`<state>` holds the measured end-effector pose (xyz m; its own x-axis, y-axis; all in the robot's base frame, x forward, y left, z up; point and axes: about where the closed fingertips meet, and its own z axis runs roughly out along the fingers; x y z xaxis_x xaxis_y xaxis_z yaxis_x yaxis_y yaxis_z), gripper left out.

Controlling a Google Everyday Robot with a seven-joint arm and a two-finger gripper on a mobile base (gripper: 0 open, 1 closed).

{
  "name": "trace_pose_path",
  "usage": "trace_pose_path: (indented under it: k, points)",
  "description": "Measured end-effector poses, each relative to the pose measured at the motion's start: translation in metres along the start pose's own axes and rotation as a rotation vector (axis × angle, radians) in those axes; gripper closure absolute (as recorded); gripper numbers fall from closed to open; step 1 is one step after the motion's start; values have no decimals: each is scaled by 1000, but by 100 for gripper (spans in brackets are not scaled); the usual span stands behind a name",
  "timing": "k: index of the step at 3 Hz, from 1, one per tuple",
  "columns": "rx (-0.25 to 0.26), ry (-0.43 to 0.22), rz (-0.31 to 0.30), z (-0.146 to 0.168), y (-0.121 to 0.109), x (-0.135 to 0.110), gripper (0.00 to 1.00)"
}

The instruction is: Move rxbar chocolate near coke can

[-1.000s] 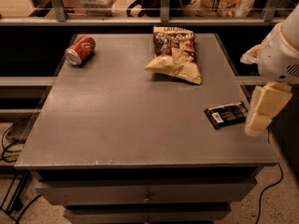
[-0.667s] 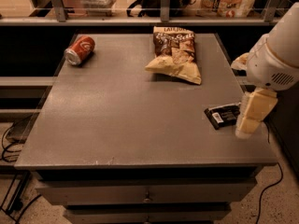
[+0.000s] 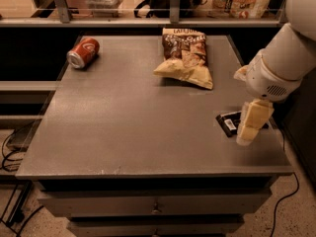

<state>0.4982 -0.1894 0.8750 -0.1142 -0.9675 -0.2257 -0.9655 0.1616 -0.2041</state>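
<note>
Hanging at the lower right of the frame, the gripper (image 3: 248, 132) is recorded pointing downward over the right-hand part of the table (image 3: 123, 132). It is carried by a white arm (image 3: 284, 58) that enters from the upper right corner. The gripper is seen only as one cream-coloured block, and whether it is parted or closed cannot be told from this view.

The rxbar chocolate (image 3: 228, 123) is found lying flat on the tabletop at the right of the frame, close to the table's right edge. Its right portion is covered by the gripper, which stands in front of it; contact between the two cannot be confirmed. The visible part is black, with a white patch toward its lower end.

The coke can (image 3: 83, 53) is noted on its side at the upper left of the frame, near the far left corner of the table, with one silver end turned toward the lower left. It is well apart from the bar, with grey tabletop between them.

A tan-and-brown chip bag (image 3: 185, 58) is laid flat at the upper centre, near the far edge of the table, touching neither the can nor the bar.

Below the tabletop, a drawer front (image 3: 153, 204) with a small knob is observed at the bottom centre. Dark cables (image 3: 10, 147) are seen on the floor at the lower left.
</note>
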Motion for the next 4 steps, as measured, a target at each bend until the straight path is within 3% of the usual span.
trace_pose_path:
  k: [4]
  points:
    - [-70,13,57,40,-3,20,0]
